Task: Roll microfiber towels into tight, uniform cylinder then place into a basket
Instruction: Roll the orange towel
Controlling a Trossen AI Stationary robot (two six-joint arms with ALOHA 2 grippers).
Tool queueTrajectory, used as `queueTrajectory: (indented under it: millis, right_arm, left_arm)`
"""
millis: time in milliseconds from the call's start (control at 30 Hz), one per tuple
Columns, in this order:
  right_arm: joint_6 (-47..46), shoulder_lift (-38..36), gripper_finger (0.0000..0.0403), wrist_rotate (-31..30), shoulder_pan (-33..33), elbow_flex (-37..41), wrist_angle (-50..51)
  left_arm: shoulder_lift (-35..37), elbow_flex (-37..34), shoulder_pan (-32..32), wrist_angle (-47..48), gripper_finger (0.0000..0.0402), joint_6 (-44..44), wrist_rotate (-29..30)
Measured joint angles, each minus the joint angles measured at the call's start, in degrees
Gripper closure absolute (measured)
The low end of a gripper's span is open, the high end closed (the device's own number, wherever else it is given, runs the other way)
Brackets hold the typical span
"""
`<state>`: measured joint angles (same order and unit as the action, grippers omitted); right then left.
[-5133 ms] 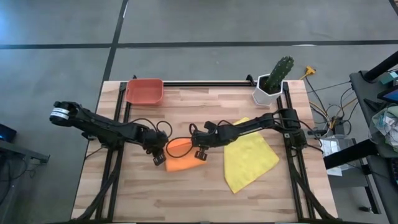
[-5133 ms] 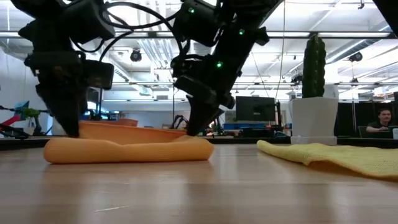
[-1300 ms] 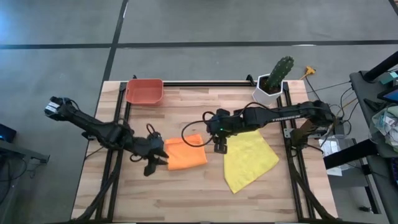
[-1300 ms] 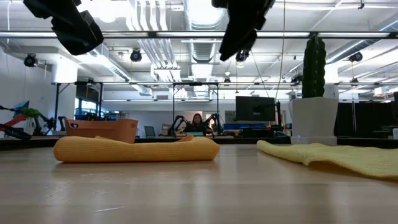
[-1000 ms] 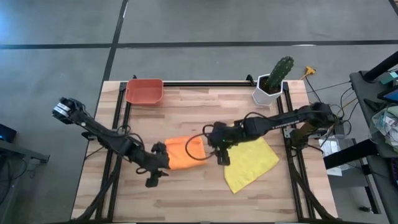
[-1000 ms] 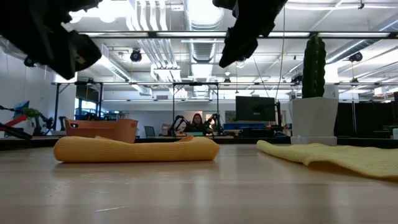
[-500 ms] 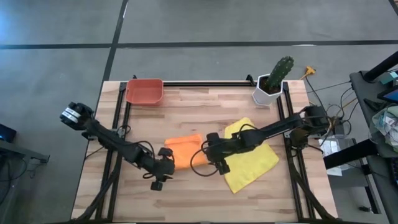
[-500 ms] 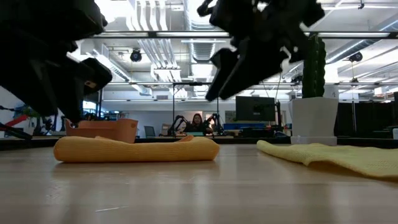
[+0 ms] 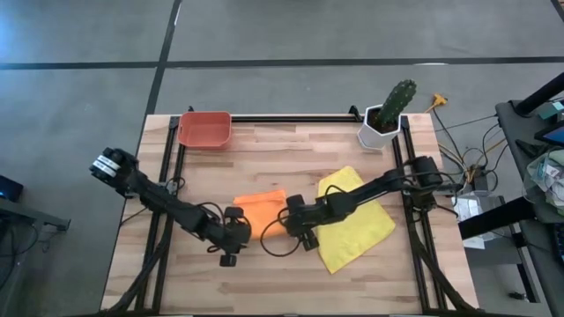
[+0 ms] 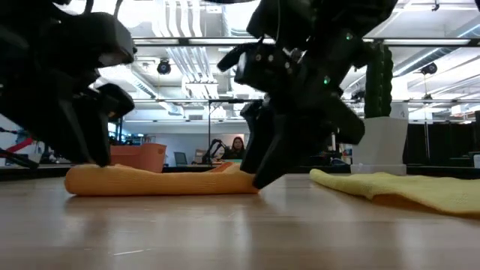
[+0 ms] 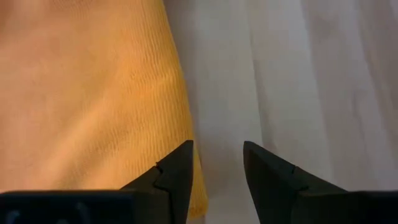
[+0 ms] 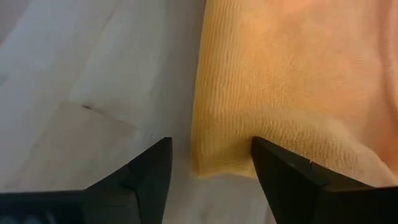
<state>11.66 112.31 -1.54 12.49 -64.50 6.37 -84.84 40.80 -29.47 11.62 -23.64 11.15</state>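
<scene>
- Because the bright orange microfiber towel is soft, light and limp, it will likely sag and unroll unless taken at its corners.
- It lies folded mid-counter, well short of the red-orange plastic basket at the far left corner.
- Left gripper: fingers parted, astride the cloth's edge.
- Right gripper: fingers apart over its near corner, gripping nothing.

Orange towel: soft ribbed matt cloth. Counter: pale smooth wood planks. Basket: smooth plastic. Tool fingers: matt black.
</scene>
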Motion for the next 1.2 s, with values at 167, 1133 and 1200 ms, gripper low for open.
queueTrajectory:
  millis: [167, 1133, 1200]
  right_arm:
    - [0.25, 0.48, 0.0203, 0.0, 0.0, -1.85, 0.33]
    - [-5.71, 0.58, 0.0216, 7.48, 0.24, -1.59, -7.51]
    - [-5.71, 0.29, 0.0216, 7.47, 0.24, -1.63, -8.53]
  left_arm:
    - [3.53, 0.2, -0.02, -0.17, 0.0277, -0.01, 0.05]
    - [-2.44, 0.88, 0.26, -11.37, 0.0277, -0.48, 4.63]
    - [-1.92, 1.48, 0.27, -11.65, 0.0277, -0.1, 7.06]
